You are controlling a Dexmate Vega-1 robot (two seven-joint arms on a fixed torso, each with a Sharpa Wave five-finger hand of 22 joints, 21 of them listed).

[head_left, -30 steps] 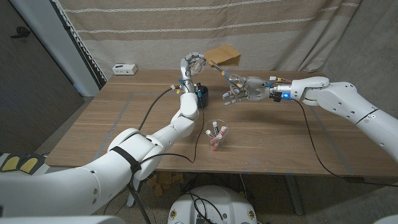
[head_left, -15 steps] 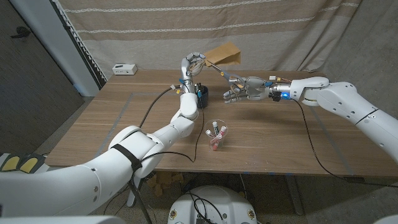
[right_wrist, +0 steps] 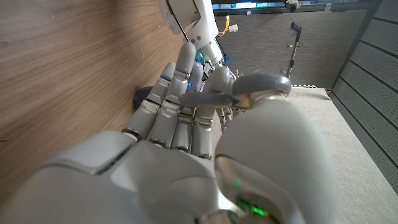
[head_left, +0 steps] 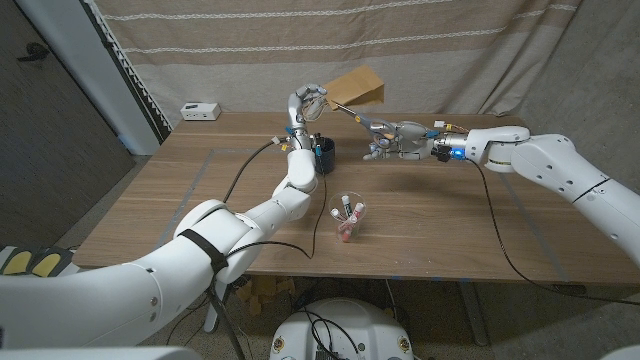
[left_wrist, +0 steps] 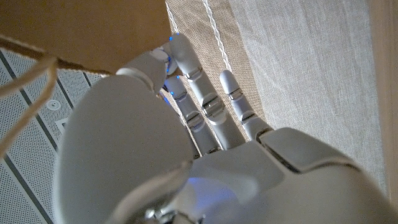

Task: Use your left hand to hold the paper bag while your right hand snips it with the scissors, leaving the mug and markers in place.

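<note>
In the head view my left hand is raised above the table's far side and holds the brown paper bag up by its near corner. The bag and its twine handles show against my left hand in the left wrist view. My right hand grips the grey scissors, whose blades point up-left at the bag's lower edge. The scissors' handle sits in my right hand. A dark blue mug stands below the bag. A clear cup of markers stands nearer me.
A small white box lies at the table's back left. A black cable runs across the table along my left arm, another trails from my right wrist. A striped curtain hangs behind the wooden table.
My right hand has moved slightly and drawn its fingers in, bringing the scissors' blades closer to the bag's lower edge. My left hand and the bag stay put.
</note>
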